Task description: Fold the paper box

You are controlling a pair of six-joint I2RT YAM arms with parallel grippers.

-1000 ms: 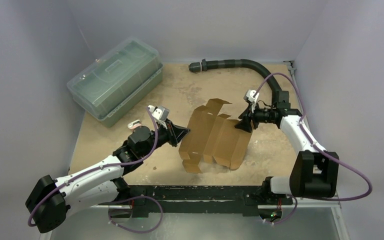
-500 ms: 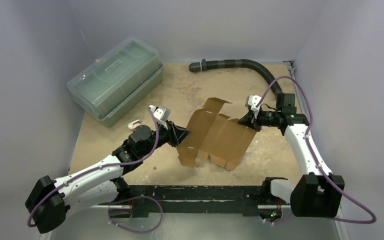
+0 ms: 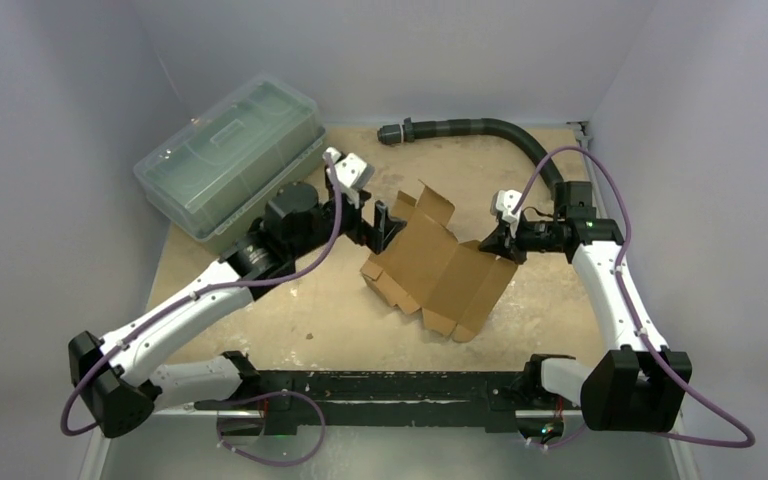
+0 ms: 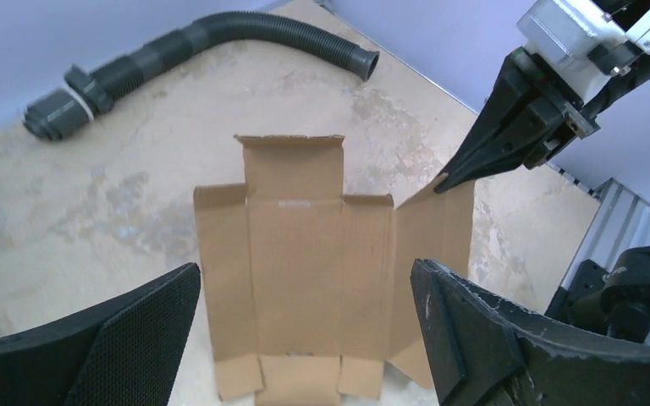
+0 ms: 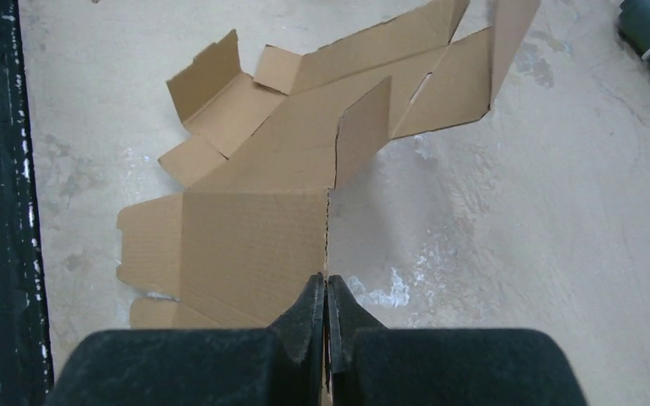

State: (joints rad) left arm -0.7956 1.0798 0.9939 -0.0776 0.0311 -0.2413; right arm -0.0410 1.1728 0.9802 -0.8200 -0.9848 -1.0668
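The paper box is a flat brown die-cut sheet lying unfolded mid-table, its right side lifted off the surface. My right gripper is shut on that raised right edge; in the right wrist view the fingertips pinch the cardboard edge-on. My left gripper hovers open above the sheet's far left corner and touches nothing. In the left wrist view the jaws stand wide apart with the paper box below them and the right gripper at its corner.
A large clear greenish lidded bin stands at the back left, close behind the left arm. A black corrugated hose curves along the back edge, also in the left wrist view. A black rail runs along the front edge.
My left gripper let go of the sheet's left edge, opened wide and swung up toward the back. My right gripper shut on the right edge and lifted it slightly.
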